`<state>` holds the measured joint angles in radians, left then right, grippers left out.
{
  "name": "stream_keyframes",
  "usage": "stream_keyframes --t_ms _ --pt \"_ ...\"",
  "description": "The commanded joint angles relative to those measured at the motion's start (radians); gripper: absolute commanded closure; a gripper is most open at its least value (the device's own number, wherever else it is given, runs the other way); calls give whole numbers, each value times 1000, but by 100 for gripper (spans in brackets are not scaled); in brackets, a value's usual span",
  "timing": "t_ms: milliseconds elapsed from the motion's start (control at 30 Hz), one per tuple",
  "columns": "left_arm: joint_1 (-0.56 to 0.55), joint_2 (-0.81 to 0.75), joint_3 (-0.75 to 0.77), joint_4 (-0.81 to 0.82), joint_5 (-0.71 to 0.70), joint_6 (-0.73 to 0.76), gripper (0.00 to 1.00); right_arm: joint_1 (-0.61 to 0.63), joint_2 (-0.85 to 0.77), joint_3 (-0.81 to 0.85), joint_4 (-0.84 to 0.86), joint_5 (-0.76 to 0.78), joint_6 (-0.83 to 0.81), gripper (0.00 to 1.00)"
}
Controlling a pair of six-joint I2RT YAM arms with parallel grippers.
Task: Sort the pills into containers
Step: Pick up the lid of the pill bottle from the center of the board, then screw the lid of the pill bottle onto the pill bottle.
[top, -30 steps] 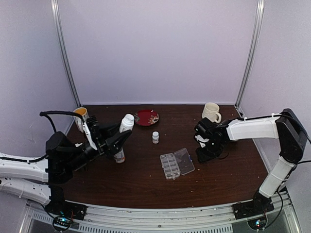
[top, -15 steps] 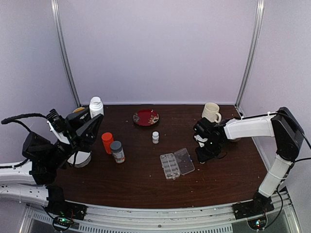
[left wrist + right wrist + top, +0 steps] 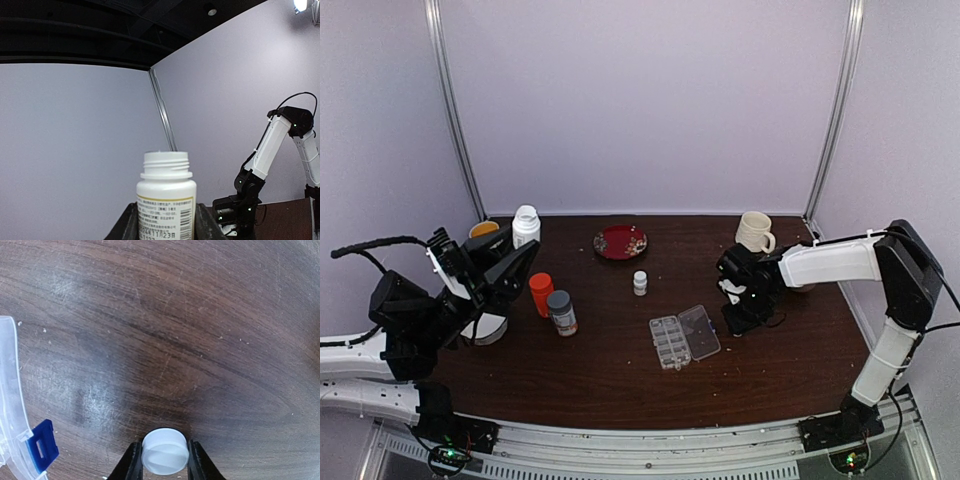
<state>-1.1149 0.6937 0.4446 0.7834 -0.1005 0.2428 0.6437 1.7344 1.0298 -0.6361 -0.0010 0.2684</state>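
Left pincer point(image 3: 166, 231) is gripping an uncapped white bottle point(image 3: 166, 200) by its lower body, holding it upright and raised over the far-left part of the surface point(image 3: 620, 385). Right pincer point(image 3: 165, 462) is pinching a white cap point(image 3: 165, 450) from both sides, low over the surface, just right of the organizer box point(image 3: 670, 342).

The box is lying near the centre with its clear lid point(image 3: 700, 331) flung open to the right. We are finding no pills in any view and are guessing they are inside the bottle.

We are judging the pills light, hard and prone to roll, so better poured than pinched. The box is looking thin and light, likely to slide if nudged.

The bottle label is showing a barcode and a line of digits, too fine to read surely.
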Motion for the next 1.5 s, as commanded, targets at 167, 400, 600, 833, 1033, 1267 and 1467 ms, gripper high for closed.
stream_keyframes --t_ms 167,400,600,833,1033,1267,1467 --pt "5 30 13 -18 29 -19 100 -3 -142 14 -12 6 -16 79" --pt "6 137 40 -41 142 -122 100 16 -406 18 44 -283 -109 89" --pt "6 325 96 -16 321 -233 100 114 -592 19 210 -569 -156 89" --pt "9 466 225 -117 384 -318 100 232 -619 124 176 -672 -230 90" --pt "10 516 311 -273 390 -341 100 265 -623 146 174 -630 -255 90" --pt "9 541 356 -358 426 -331 100 276 -578 212 129 -654 -327 90" --pt "10 546 361 -371 423 -333 100 303 -533 256 95 -645 -368 90"
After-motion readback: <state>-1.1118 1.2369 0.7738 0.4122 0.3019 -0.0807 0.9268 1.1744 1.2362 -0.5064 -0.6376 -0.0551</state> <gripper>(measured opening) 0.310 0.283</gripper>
